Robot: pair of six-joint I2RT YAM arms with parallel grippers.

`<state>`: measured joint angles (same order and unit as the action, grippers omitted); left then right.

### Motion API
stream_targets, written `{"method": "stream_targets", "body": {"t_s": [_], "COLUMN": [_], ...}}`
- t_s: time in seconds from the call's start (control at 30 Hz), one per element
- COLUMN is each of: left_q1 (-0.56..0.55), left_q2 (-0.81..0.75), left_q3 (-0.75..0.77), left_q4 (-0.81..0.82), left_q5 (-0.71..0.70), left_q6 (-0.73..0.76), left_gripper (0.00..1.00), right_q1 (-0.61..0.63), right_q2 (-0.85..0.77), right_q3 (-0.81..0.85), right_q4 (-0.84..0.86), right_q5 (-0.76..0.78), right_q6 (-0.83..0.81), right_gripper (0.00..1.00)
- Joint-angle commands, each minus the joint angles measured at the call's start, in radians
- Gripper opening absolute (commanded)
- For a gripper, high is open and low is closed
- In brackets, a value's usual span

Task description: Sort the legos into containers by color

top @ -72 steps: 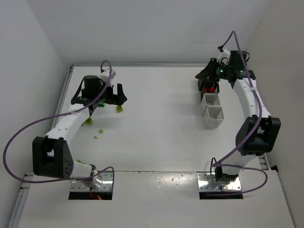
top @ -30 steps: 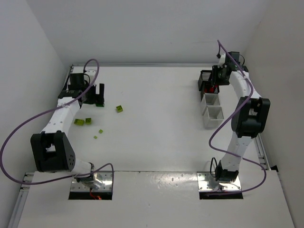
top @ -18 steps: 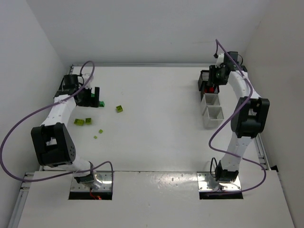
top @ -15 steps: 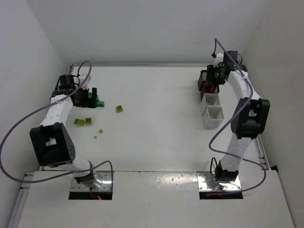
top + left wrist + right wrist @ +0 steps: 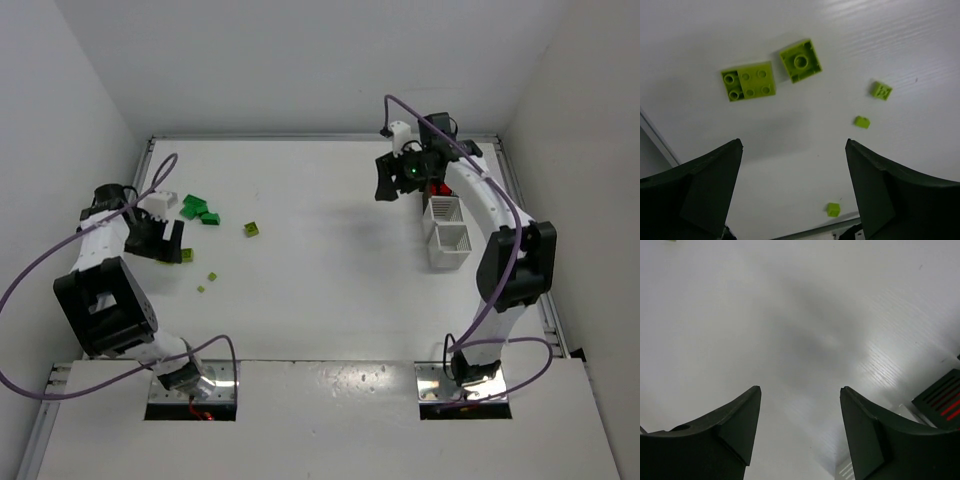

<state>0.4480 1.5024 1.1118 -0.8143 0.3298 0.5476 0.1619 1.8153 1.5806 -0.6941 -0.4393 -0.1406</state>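
**Step in hand (judged):** pick-up of a lime piece by the left arm, with most loose legos not yet binned

**Left gripper** (image 5: 794, 150): spread almost to full width, empty, poised over the table (image 5: 920, 45) just short of the larger lime bricks (image 5: 748, 80)

**Right gripper** (image 5: 800, 392): fingers parted, nothing between them, hanging over bare table just left of the containers (image 5: 450, 243)

**Advice for the pick**
- Single out one brick only
- Of the close-lying pair, prefer the squarer brick (image 5: 800, 61), approached by its free outer sides to spare the neighbour
- Turn the wrist square to the flat faces
- Narrow the jaws beforehand for so small a target
- Lower until the fingertips nearly meet the table, then close

**Count**
- Lime, left wrist view: five in all, two larger and three tiny lime pieces (image 5: 862, 121)
- Lime, overhead view: a lone lime brick (image 5: 251, 229) lying apart to the right, apparently a sixth
- Dark green legos (image 5: 200, 210): one cluster beyond the left gripper, roughly three, exact number unclear
- Red legos (image 5: 437, 188): some inside the black container (image 5: 428, 186), number not tellable
- Containers made out: three in a row, one black and two white, with any fourth hidden behind the right arm
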Motion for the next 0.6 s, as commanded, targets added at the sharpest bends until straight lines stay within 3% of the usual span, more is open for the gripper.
{"method": "stream_targets", "body": {"t_s": [0.0, 0.23, 0.57], "left_q1": [0.058, 0.09, 0.067], "left_q2": [0.024, 0.156, 0.308], "left_q3": [-0.029, 0.055, 0.105], "left_q4": [-0.02, 0.006, 0.052], "left_q5": [-0.061, -0.143, -0.109], "left_q6": [0.11, 0.087, 0.018], "left_gripper": [0.9, 0.86, 0.82], "right_q1": [0.022, 0.057, 0.076], "right_q2": [0.024, 0.072, 0.072], "right_q3": [0.041, 0.111, 0.111], "right_q4": [-0.013, -0.035, -0.025], "right_q5": [-0.013, -0.013, 0.007], "right_q6": [-0.063, -0.053, -0.042], "right_gripper": [0.65, 0.65, 0.67]}}
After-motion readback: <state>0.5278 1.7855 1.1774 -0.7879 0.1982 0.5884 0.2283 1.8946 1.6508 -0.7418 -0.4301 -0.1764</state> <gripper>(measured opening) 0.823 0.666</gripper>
